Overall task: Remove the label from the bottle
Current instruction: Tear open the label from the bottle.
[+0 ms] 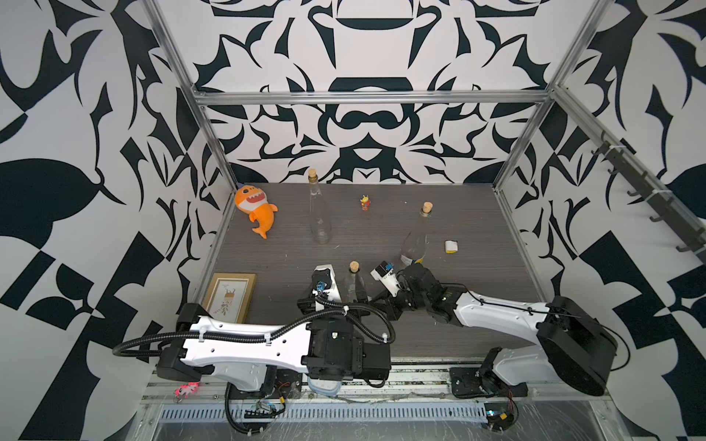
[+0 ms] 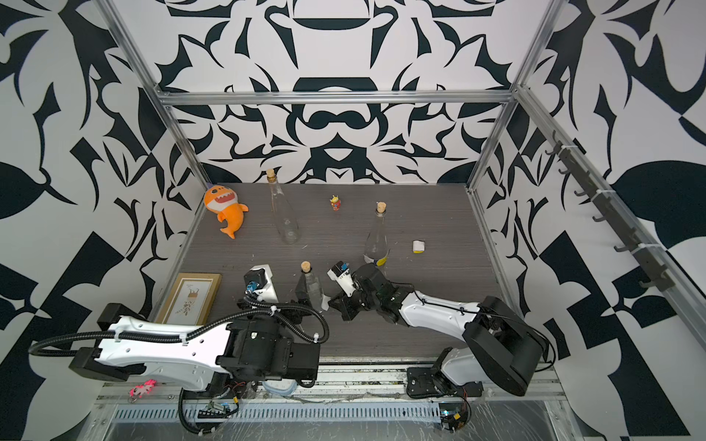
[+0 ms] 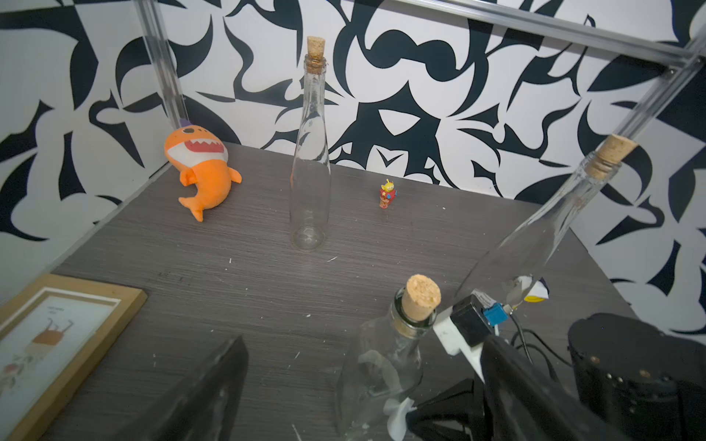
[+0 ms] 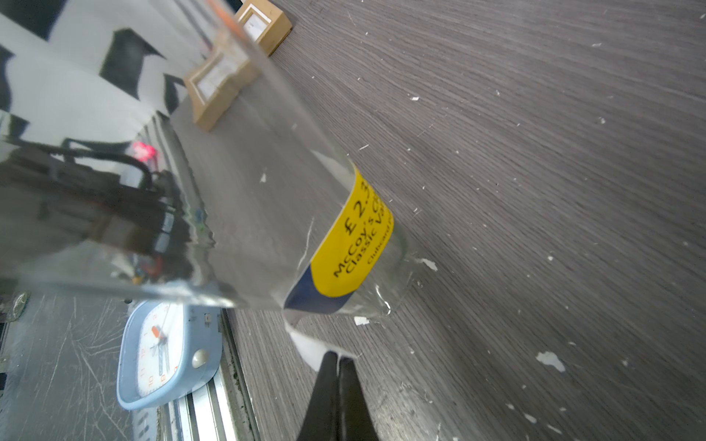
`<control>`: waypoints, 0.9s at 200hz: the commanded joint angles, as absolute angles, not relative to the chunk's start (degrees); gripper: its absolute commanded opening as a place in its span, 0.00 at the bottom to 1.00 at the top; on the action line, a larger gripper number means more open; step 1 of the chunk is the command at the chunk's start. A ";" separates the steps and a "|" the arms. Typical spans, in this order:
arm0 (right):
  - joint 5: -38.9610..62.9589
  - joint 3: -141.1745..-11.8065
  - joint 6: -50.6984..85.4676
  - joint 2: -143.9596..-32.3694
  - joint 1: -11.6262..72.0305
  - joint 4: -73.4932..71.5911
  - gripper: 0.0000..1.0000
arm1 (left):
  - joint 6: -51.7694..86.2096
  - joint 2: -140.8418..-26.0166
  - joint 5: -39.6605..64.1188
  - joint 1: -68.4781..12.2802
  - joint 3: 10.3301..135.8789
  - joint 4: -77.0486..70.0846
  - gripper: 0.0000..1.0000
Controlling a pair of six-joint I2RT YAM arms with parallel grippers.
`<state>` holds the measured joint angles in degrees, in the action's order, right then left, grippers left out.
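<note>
A: Right gripper (image 4: 337, 359): closed on what?
B: On the peeled white flap (image 4: 309, 343) of the yellow paper label (image 4: 349, 236), low on the corked clear glass bottle (image 1: 354, 283), which stands between the spread fingers of the left gripper (image 3: 365, 343).

The label (image 4: 349, 244) is yellow with black words and a dark blue corner. The surface (image 1: 382, 236) is grey with thin wood lines. The walls (image 1: 363, 133) are white with black shapes. The toy shark (image 1: 254, 208) is orange.

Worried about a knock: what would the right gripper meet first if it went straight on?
Probably the base of the near bottle, just ahead; the right gripper is shut on its peeled label.
</note>
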<state>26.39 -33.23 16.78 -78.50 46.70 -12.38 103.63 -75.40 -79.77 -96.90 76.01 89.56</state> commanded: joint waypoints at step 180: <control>26.64 -31.46 16.32 -75.91 46.55 -12.72 0.00 | 38.43 -62.14 -59.84 -82.00 50.78 18.19 0.95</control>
